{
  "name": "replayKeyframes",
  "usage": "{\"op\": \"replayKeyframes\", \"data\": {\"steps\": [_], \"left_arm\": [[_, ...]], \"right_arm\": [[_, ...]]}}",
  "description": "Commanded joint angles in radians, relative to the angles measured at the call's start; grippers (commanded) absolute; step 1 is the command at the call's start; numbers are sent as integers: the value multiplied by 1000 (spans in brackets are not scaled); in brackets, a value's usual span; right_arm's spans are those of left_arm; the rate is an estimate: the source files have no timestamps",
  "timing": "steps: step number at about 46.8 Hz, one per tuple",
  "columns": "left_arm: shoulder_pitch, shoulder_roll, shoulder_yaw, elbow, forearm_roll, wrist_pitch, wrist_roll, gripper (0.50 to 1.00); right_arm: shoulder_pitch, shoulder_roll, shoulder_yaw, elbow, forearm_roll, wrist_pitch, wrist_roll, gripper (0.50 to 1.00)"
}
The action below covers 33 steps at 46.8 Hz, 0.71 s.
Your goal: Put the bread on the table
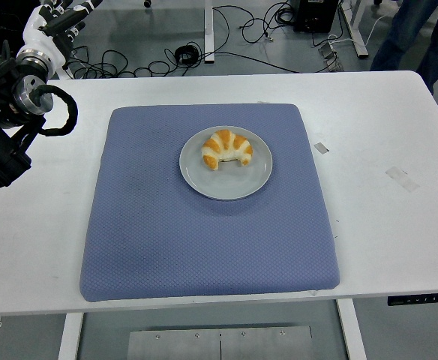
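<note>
A golden croissant (226, 148) lies on a round grey plate (226, 184) in the upper middle of a blue mat (204, 240). My left arm (9, 112) comes in at the left edge, over the table's far left corner. Its white hand (58, 19) reaches up past the table's far edge, well away from the croissant, with its fingers stretched out and holding nothing. The right arm is out of view.
The mat covers the middle of the white table (391, 210), with bare table on both sides. Small tape pieces (401, 178) lie on the right. Cables (181, 52) run over the floor behind. A person's legs (421, 37) stand at the top right.
</note>
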Motion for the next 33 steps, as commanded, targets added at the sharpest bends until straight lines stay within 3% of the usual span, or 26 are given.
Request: {"op": "replayKeyframes", "data": {"steps": [1, 16, 33], "left_arm": [[-3, -1, 4, 2, 1, 2, 2, 977], [-10, -18, 21, -43, 20, 6, 2, 972], [-62, 40, 245, -196, 87, 51, 15, 966]], "right_arm": [[1, 0, 0, 0, 0, 0, 0, 1000], [1, 0, 0, 0, 0, 0, 0, 1000], [1, 0, 0, 0, 0, 0, 0, 1000]]}}
